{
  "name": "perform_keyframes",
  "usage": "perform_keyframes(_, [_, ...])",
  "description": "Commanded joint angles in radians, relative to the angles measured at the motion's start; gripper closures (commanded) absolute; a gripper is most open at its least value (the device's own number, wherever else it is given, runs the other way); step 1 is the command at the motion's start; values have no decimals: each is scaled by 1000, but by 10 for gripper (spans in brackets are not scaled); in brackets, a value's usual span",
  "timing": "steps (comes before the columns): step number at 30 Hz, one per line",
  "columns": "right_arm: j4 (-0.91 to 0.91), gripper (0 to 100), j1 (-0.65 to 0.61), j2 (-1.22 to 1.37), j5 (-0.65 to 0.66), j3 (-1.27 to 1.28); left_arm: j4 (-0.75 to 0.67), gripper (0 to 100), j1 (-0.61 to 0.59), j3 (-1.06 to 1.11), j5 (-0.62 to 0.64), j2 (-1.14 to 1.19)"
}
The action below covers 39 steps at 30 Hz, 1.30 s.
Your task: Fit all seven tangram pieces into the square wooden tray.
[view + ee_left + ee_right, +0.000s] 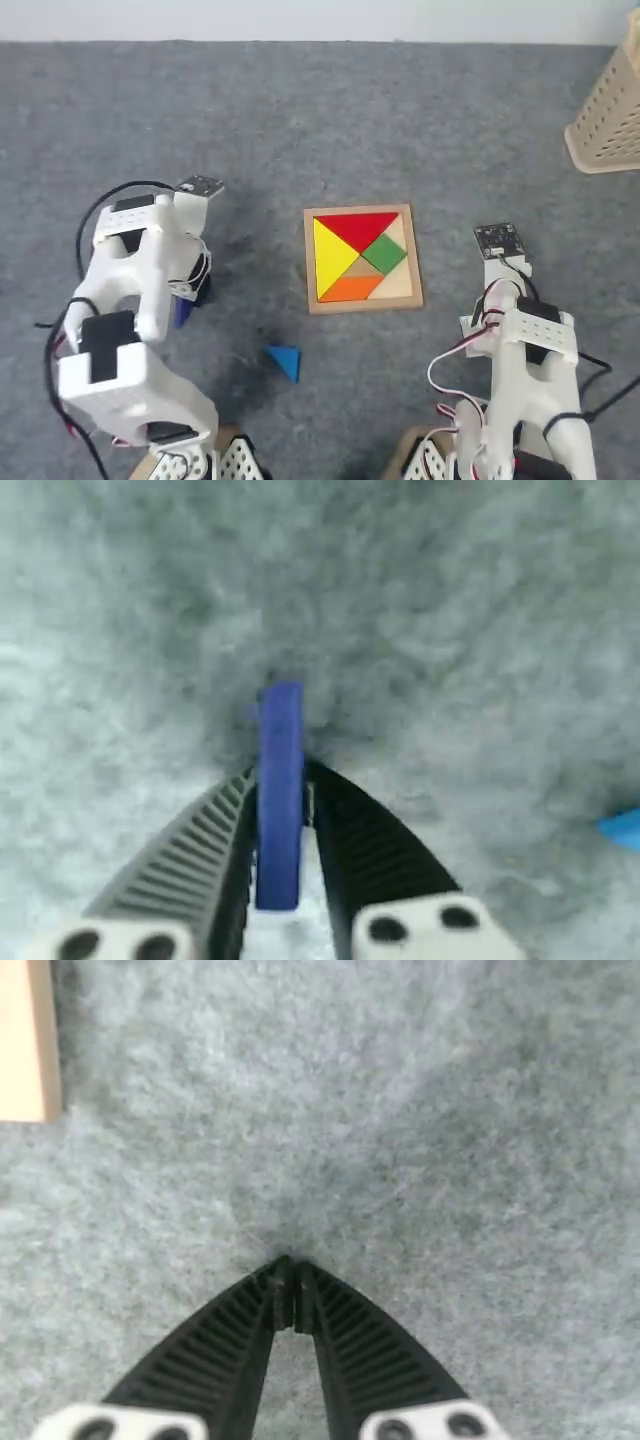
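Closest in, the left gripper [280, 772] is clamped on a dark blue piece [280, 730], held on edge between its ribbed jaws over the grey carpet [450, 630]. The high view gives a sliver of that blue under the arm, while the left wrist view gives the grip itself. The right gripper [288, 1272] is pressed closed with nothing between its jaws, low over the carpet near a corner of the wooden tray [25, 1040].

A little farther out, a light blue triangle [284, 360] lies on the carpet between the arms, apart from the tray.

From above, the tray's contents come clear: orange piece [352, 288] along the near edge, brown triangle [362, 268] mid-tray, yellow triangle [332, 258] on the left, green square [384, 253] right of centre, red triangle [358, 228] along the far edge. Bare wood shows down its right side.

Farthest off, at the right edge, stands a pale perforated basket [610, 100].
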Motion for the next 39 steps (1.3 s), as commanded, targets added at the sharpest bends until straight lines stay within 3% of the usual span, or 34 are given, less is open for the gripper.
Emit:
perform_keyframes(1, [-5,991,16,-27,23,0,11,990,38,-25,2,-135])
perform_keyframes(8, [-5,991,16,-27,23,0,114,990,204,-44,14,-354])
perform_keyframes(14, [-5,991,16,-25,18,0,123,990,437,-194,213,-381])
perform_keyframes(22, [-7,991,16,-22,17,0,89,989,786,-421,451,-163])
perform_keyframes(28, [-8,991,16,-21,17,0,-49,989,847,-518,631,106])
perform_keyframes(39, [-10,991,16,-21,17,0,-46,987,921,-650,643,315])
